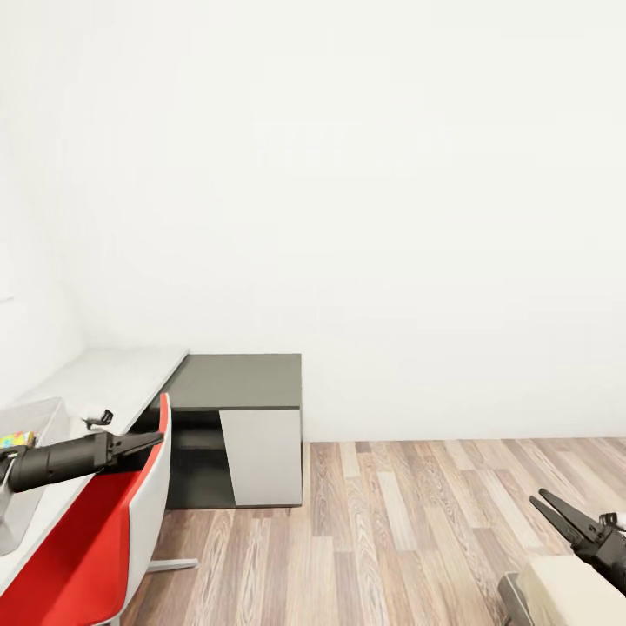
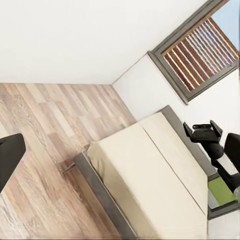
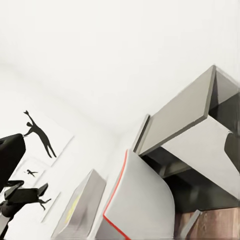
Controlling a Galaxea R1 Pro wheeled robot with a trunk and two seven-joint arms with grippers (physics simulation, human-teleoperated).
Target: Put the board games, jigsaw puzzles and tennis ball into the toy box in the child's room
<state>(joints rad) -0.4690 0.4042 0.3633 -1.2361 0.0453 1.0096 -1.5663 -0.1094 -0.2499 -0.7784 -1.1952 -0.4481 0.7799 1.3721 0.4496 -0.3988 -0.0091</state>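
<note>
In the head view both empty pincers, left (image 1: 156,437) and right (image 1: 541,500) spread; the left wrist view adds the bed (image 2: 150,185).

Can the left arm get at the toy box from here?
Probably yes: the left end effector hangs over the table edge beside the toy box, with nothing between; the red chair sits below it.

Table (image 1: 113,378) at left, pale top adjoining lower dark cabinet section. Toy box (image 1: 39,426) on near end. Bed (image 2: 150,180) on wood floor (image 1: 417,522), mattress bare.
</note>
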